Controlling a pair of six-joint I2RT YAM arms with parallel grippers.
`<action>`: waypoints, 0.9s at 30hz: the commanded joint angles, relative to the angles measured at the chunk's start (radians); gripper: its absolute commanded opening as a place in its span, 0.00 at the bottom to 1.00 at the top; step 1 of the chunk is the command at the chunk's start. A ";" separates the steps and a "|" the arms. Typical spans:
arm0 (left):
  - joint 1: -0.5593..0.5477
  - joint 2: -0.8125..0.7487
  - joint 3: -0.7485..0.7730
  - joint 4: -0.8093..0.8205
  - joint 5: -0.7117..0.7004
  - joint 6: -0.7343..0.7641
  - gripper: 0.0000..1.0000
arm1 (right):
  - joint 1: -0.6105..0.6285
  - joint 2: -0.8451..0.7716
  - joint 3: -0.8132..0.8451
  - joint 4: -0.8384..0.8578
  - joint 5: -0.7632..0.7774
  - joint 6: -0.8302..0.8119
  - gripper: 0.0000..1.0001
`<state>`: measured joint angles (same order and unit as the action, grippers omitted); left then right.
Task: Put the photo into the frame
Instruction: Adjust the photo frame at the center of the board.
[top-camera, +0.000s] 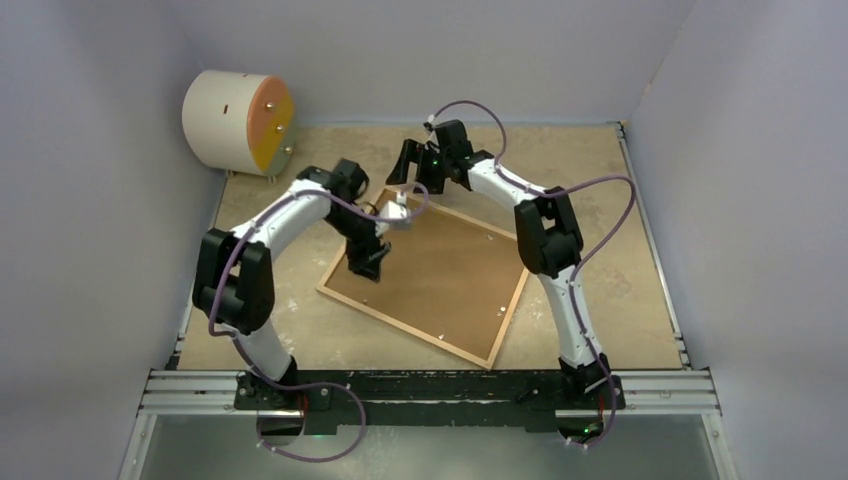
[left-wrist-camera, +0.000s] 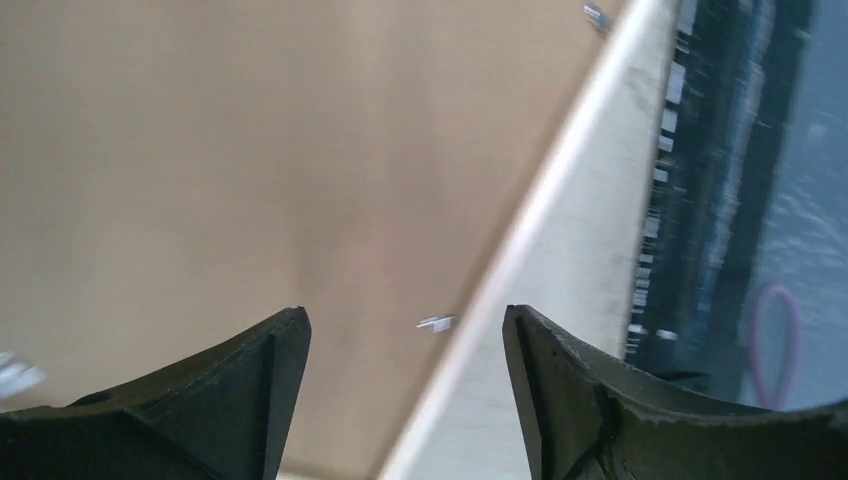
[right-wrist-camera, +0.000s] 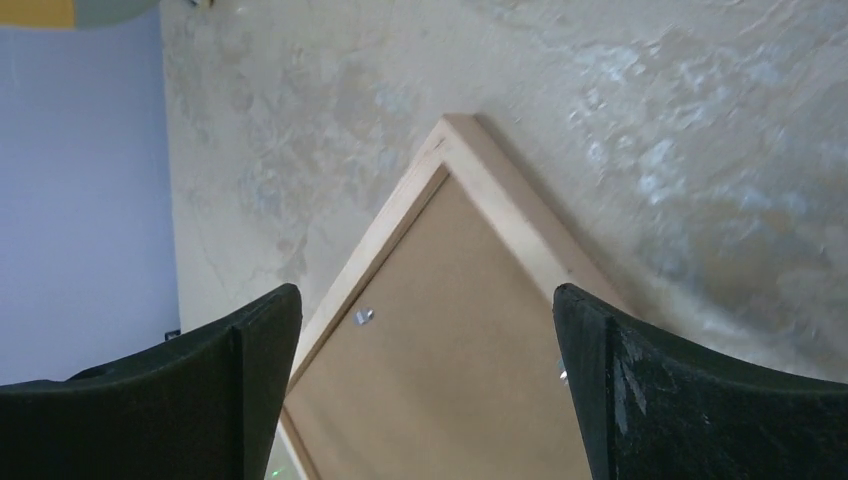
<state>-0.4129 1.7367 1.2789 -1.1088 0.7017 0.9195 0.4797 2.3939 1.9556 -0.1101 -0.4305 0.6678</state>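
The frame (top-camera: 410, 332) is lying face down and skewed at the middle of the bench (top-camera: 620, 300), with the brown backing board (top-camera: 440, 280) filling it. The photo is showing in no view, so whether it is sitting under that board cannot be told. The left arm (top-camera: 290, 215) is hanging low over the board's left part, its jaws parted and gripping nothing, one small metal tab (left-wrist-camera: 435, 322) showing between them just inside the wooden rim (left-wrist-camera: 555, 170). The right arm (top-camera: 545, 235) is hovering above the frame's far corner (right-wrist-camera: 520, 215), its jaws spread wide and empty too. The likely trouble from here: the tabs are tiny and flat, so a jaw tip may be skidding off one and shoving the whole frame across the bench, or pressing down hard enough to stress the pane beneath. The board may also be lifting at an unpinned edge. The bench is a mottled tan with pale worn patches. Plain lilac-grey walls are closing it in, a cream drum (top-camera: 238, 122) with an orange and yellow face is sitting at the far left, and aluminium rails (top-camera: 430, 390) are running along the near edge.
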 joint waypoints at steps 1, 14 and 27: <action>0.170 -0.036 0.187 0.010 -0.039 0.051 0.74 | -0.016 -0.195 -0.043 -0.104 0.069 -0.054 0.99; 0.413 0.168 0.030 0.451 -0.235 -0.179 0.57 | -0.315 -0.956 -0.998 -0.063 0.320 0.033 0.99; 0.351 0.111 -0.146 0.420 -0.179 -0.079 0.54 | -0.419 -1.110 -1.288 -0.065 0.218 0.027 0.99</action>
<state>-0.0044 1.8771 1.2167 -0.6243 0.4774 0.7952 0.0715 1.2575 0.6758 -0.2050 -0.1776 0.6926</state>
